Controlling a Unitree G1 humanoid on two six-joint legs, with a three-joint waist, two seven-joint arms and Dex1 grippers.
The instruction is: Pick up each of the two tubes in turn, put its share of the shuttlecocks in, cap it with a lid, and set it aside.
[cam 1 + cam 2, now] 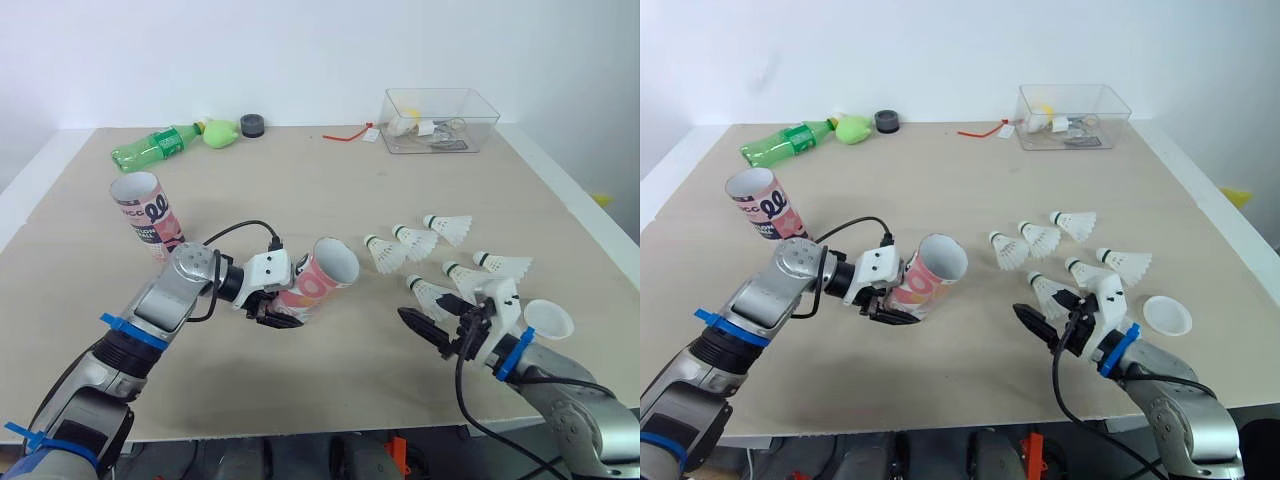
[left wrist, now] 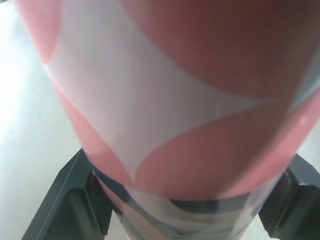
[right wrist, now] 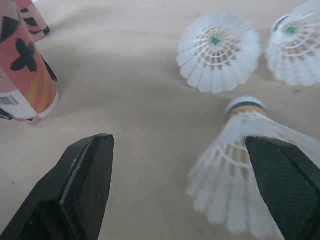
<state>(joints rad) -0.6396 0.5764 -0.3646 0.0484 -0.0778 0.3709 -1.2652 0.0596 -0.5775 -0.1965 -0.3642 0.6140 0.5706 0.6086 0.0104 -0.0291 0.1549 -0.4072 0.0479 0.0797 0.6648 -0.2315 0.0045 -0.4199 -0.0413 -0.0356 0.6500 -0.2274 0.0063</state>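
Holding a pink & white tube (image 1: 318,280), the left tool (image 1: 283,308) has its two black fingers (image 2: 62,205) shut on the tube's lower end, one on each side. The tube is tilted, w/ its open mouth up & toward the robot's right. Can't tell if its bottom end touches the worktop (image 1: 330,190).

A 2nd tube (image 1: 145,212), pink w/ black marks, stands on the worktop at the robot's left. It is well apart from the held one, open end up.

The right tool (image 1: 445,322) is low over the worktop on the right side. It is wide open & has hold of nothing. Six white shuttlecocks (image 1: 415,240) lie on their sides in a loose bunch just past it, btw the held tube & the right edge. The nearest shuttlecock (image 3: 240,165) lies btw the right tool's fingers, just beside one of them, cork end away from the tool. Can't tell if it touches that finger.

A white round lid (image 1: 548,320) lies open side up by the right arm, near the front edge.

At the far side of the worktop:
- a green plastic bottle (image 1: 160,147) lies on its side at the left
- a small green thing (image 1: 221,133) is just beside it
- a dark round cap (image 1: 252,125) is next to that
- a red string w/ a tag (image 1: 345,134) lies near the middle
- a clear plastic box (image 1: 482,128) w/ small stuff in it sits at the right
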